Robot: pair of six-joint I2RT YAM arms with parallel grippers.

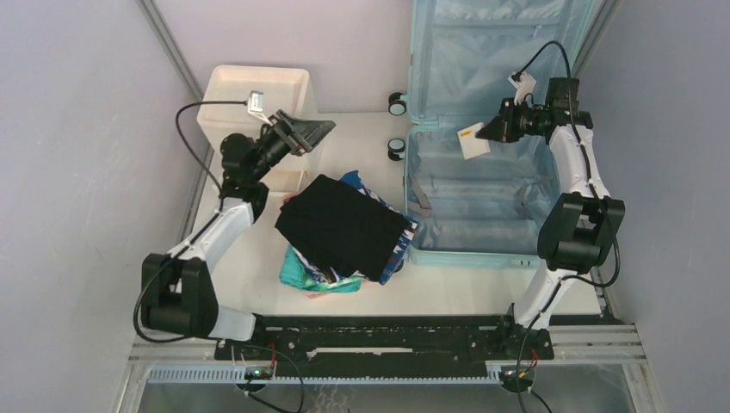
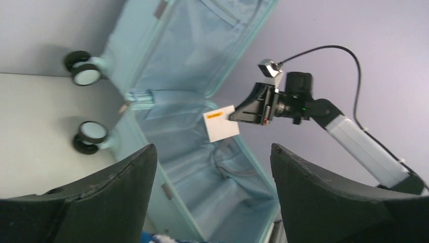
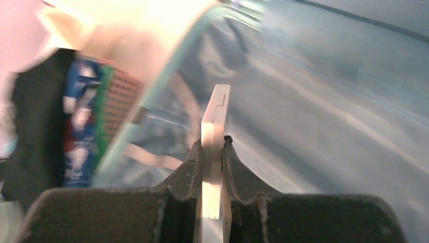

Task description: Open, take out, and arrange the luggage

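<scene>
Luggage [image 1: 482, 185], pale blue, is laid open with its lid [image 1: 482, 52] upright. Left of it a clothes pile [image 1: 310, 275] topped by a black garment [image 1: 340, 219] is seen, farther left a white bin [image 1: 258, 95]. The left gripper [image 2: 212, 157] is spread, empty, left of the luggage. Over its lining [image 1: 482, 211] the right gripper [image 3: 212, 147] is clamped on a flat white box [image 2: 222, 126]; its orange label [image 2: 215, 114] cannot be read.

You had one luggage [image 1: 482, 198], two wheels [image 1: 397, 104] showing, one white box [image 1: 225, 95], one white card [image 1: 473, 142], one heap of clothes [image 1: 344, 228].
</scene>
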